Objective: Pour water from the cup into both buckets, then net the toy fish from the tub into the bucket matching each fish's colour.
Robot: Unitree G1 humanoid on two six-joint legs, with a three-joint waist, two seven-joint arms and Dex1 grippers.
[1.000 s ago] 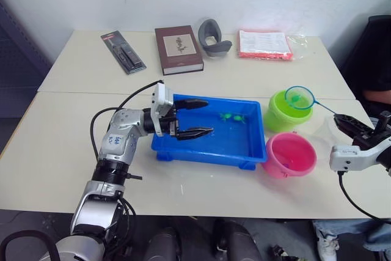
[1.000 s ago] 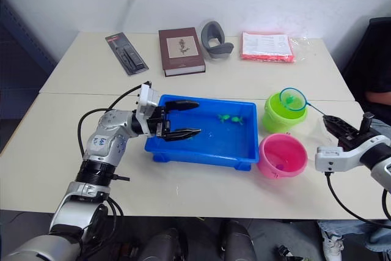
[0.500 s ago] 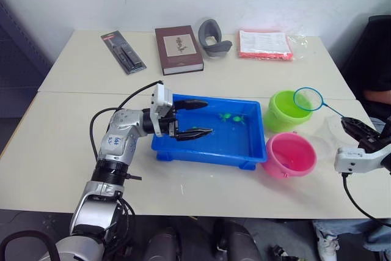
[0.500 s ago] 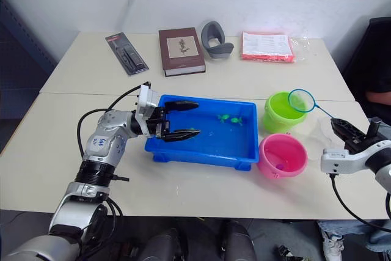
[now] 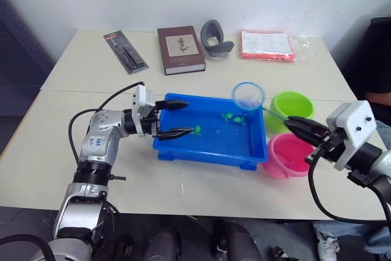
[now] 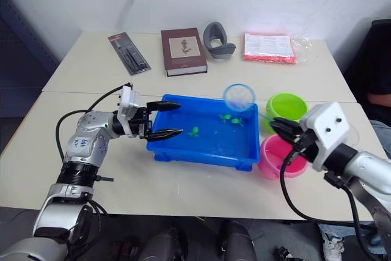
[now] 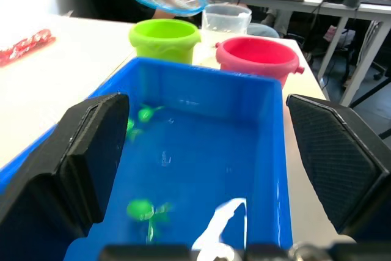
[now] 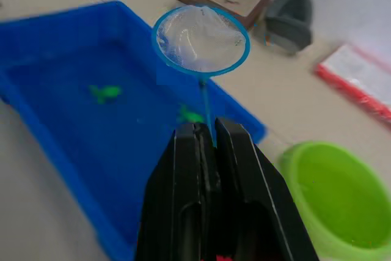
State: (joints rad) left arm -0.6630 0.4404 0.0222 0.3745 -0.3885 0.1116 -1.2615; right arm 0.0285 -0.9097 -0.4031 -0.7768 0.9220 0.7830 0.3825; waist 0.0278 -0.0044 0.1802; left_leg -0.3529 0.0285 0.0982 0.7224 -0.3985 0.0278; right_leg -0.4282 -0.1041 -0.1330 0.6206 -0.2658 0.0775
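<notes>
No readable writing on the tub [image 5: 211, 151].

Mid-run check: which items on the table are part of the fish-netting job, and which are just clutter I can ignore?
Job items: blue tub with green toy fish; lime green bucket; pink bucket; clear cup; blue net held by the right tool; left tool, open at the tub.

Clutter: brown book, black packaged item, grey holder, red-edged packet.
</notes>
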